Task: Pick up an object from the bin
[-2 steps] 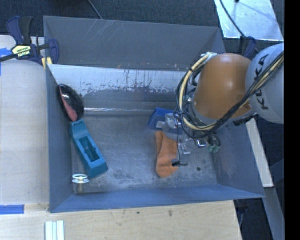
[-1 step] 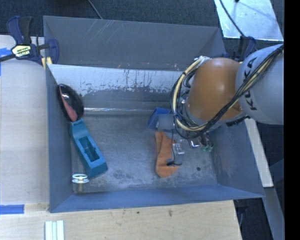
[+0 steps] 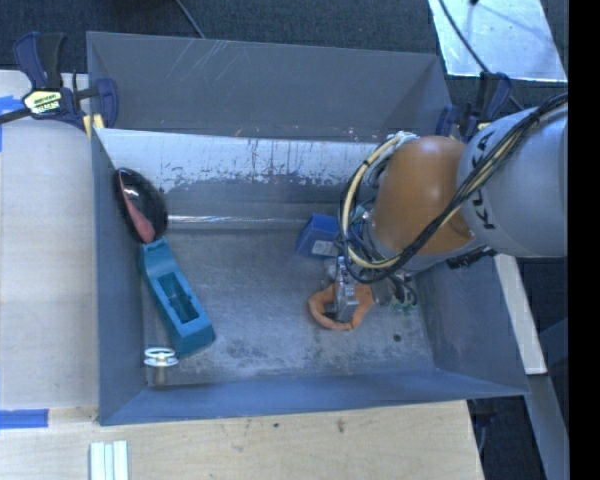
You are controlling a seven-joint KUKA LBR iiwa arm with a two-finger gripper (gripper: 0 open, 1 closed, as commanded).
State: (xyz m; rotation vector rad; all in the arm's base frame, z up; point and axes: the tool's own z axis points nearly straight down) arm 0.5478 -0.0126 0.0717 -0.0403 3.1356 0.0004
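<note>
- Gripper (image 3: 346, 294) sits low over the right half of the bin (image 3: 270, 88), on the floor, hanging from the arm (image 3: 525, 188) that comes in from my right.
- Directly under it lies a small orange piece (image 3: 326, 315), curved like a ring or a hook. The gripper's tip overlaps its upper right part, so they look to be touching.
- From this angle I cannot tell whether the gripper is parted or closed, nor whether the orange piece is truly caught in it.
- The wrist's rounded orange cover (image 3: 425, 193) and a loop of yellow and black cables (image 3: 358, 203) hide much of the tool above the tip.
- A blue block (image 3: 316, 236) lies just behind the gripper, near the foot of the back wall and partly tucked under the cables.
- A tiny green bit (image 3: 405, 308) lies just to the right of the gripper, on the floor.
- Well apart, along the left wall, I see a dark spoon (image 3: 140, 203) with its bowl leaning against the slope.
- Below it is a long blue open-topped holder (image 3: 176, 303), lying slantwise.
- A small silvery piece (image 3: 160, 357) sits in the near left corner, just beside the holder's lower end.
</note>
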